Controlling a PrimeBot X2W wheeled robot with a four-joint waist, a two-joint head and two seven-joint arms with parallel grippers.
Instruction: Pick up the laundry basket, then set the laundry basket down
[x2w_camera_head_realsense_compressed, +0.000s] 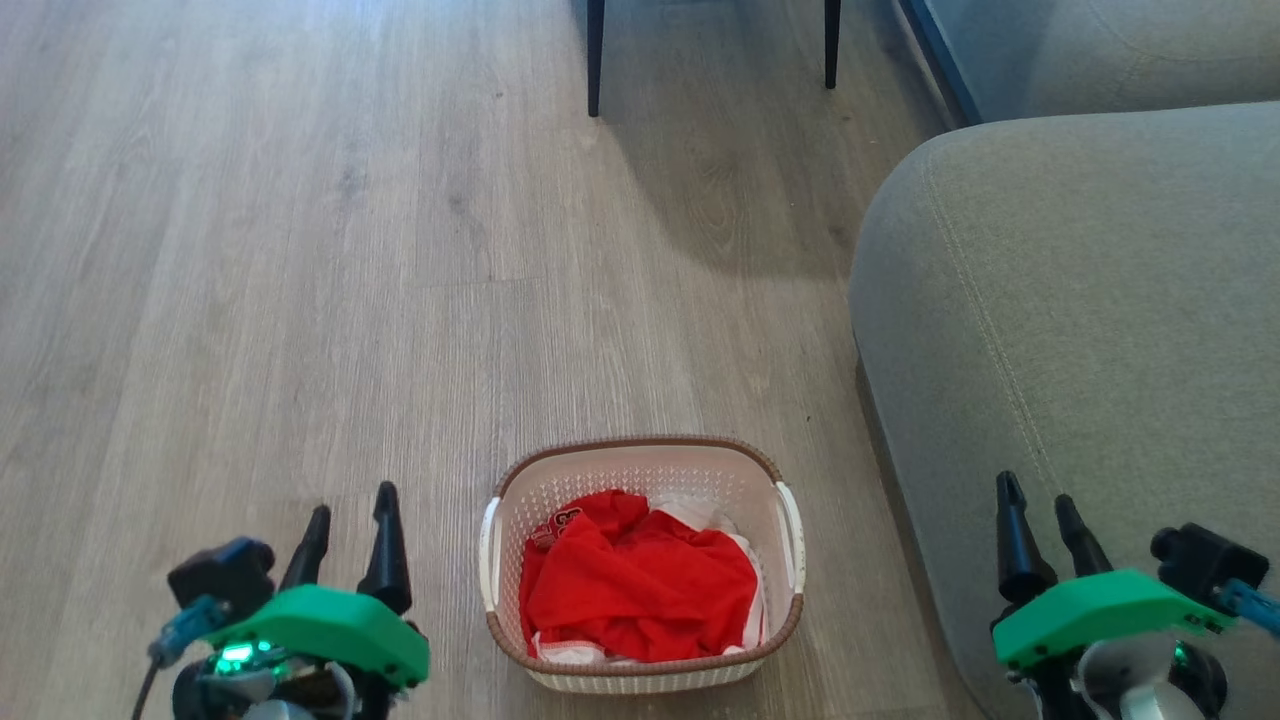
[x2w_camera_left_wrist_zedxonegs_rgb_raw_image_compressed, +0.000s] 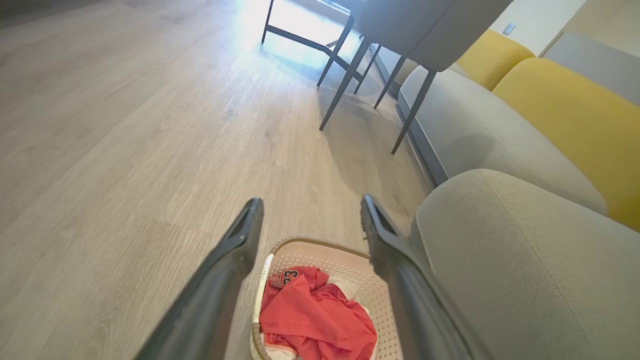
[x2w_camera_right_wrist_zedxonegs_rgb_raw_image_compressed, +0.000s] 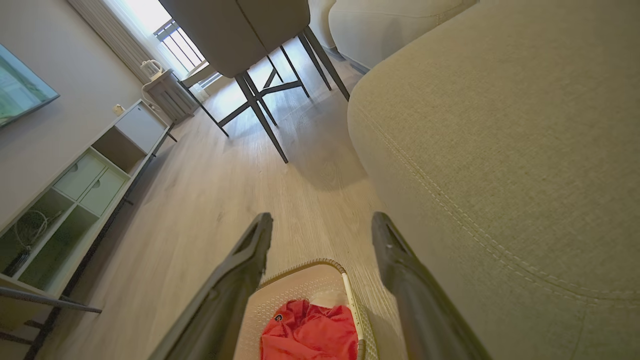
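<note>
Head view shows the laundry basket (x2w_camera_head_realsense_compressed: 640, 470) standing on the wooden floor (x2w_camera_head_realsense_compressed: 300, 250), just beside the grey sofa (x2w_camera_head_realsense_compressed: 1080, 300). Red and white clothes (x2w_camera_head_realsense_compressed: 640, 590) lie inside it. The left gripper (x2w_camera_head_realsense_compressed: 352, 505) hovers at its left side, fingers spread apart, with nothing between them. The right gripper (x2w_camera_head_realsense_compressed: 1036, 492) appears against the sofa, its fingers also parted and empty. Neither gripper touches the basket. Two dark chair legs (x2w_camera_head_realsense_compressed: 595, 60) stand farther away.

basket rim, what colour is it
Brown, with a woven look, running round the top of the cream-white laundry basket. The head view shows it best.
</note>
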